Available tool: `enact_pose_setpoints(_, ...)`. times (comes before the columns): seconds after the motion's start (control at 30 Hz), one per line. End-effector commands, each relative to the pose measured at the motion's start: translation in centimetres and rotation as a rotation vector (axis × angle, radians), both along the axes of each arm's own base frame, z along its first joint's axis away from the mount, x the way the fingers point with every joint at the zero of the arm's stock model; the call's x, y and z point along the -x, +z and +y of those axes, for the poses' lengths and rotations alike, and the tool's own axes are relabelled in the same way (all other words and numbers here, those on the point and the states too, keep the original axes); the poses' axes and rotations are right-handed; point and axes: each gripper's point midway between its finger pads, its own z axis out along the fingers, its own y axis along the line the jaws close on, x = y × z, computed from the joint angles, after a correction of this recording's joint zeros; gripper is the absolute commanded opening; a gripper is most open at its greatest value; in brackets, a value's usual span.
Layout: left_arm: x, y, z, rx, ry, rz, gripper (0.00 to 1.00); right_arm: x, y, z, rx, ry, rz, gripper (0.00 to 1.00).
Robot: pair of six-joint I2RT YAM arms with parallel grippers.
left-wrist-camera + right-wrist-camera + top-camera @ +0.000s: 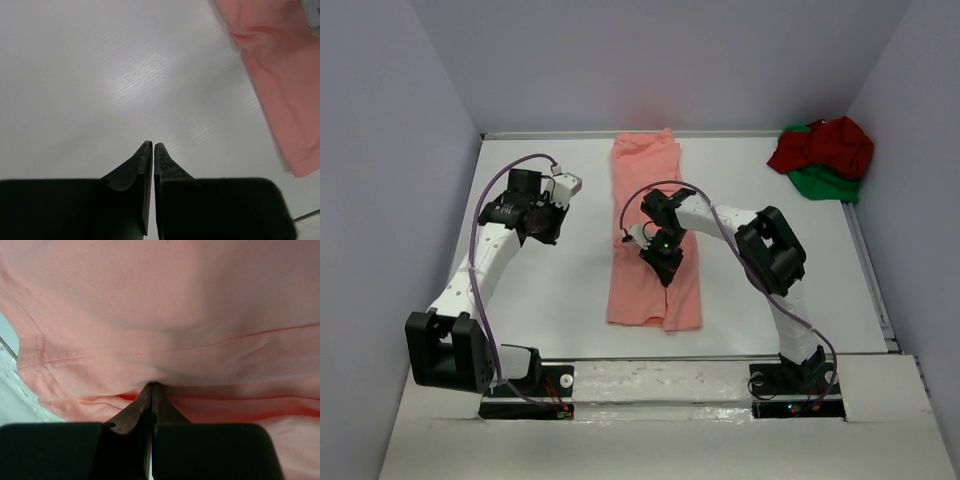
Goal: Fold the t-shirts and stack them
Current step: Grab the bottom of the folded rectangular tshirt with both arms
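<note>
Mid-frame, the right tool pinches the salmon-pink t-shirt, likely to fold its long strip crosswise; the left tool waits clenched and empty at left, other t-shirts heaped upper right.

No text, label or number is readable anywhere.

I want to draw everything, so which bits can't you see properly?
Top view: green shirt mostly buried under the dark red shirt.
Top view: the right claw covers the middle of the pink shirt.
Right wrist view: pink shirt fills the frame, its edges cut off.
Left wrist view: frame edge cuts the pink shirt.
</note>
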Motion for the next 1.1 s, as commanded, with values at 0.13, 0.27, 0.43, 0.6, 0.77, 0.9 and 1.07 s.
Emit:
enact_pose_setpoints(0.13, 0.2, 1.6, 1.5, 0.007, 0.062, -0.077, 0.24, -3.5, -3.9, 0.3, 0.059, 0.007, -0.142, 0.00)
enact_pose_setpoints(0.27, 0.3, 1.4, 2.1, 0.022, 0.084, -0.069, 0.23, -5.2, -5.4, 0.9, 0.076, -0.011, -0.185, 0.00)
enact_pose_setpoints(0.43, 0.5, 1.5, 2.7, 0.022, 0.101, -0.076, 0.23, -7.5, -6.2, 1.8, 0.085, -0.012, -0.242, 0.00)
enact_pose_setpoints(0.6, 0.8, 1.4, 3.0, 0.029, 0.111, -0.081, 0.23, -9.8, -6.4, 2.2, 0.114, -0.018, -0.309, 0.00)
enact_pose_setpoints(0.77, 0.7, 1.4, 3.1, 0.034, 0.118, -0.080, 0.22, -11.0, -6.3, 1.4, 0.146, -0.025, -0.352, 0.00)
enact_pose_setpoints(0.9, 0.5, 1.5, 3.0, 0.039, 0.115, -0.075, 0.22, -12.4, -6.0, 0.4, 0.174, -0.047, -0.389, 0.00)
enact_pose_setpoints(1.07, 0.4, 1.5, 3.0, 0.044, 0.115, -0.074, 0.22, -13.9, -5.4, -0.1, 0.169, -0.072, -0.424, 0.00)
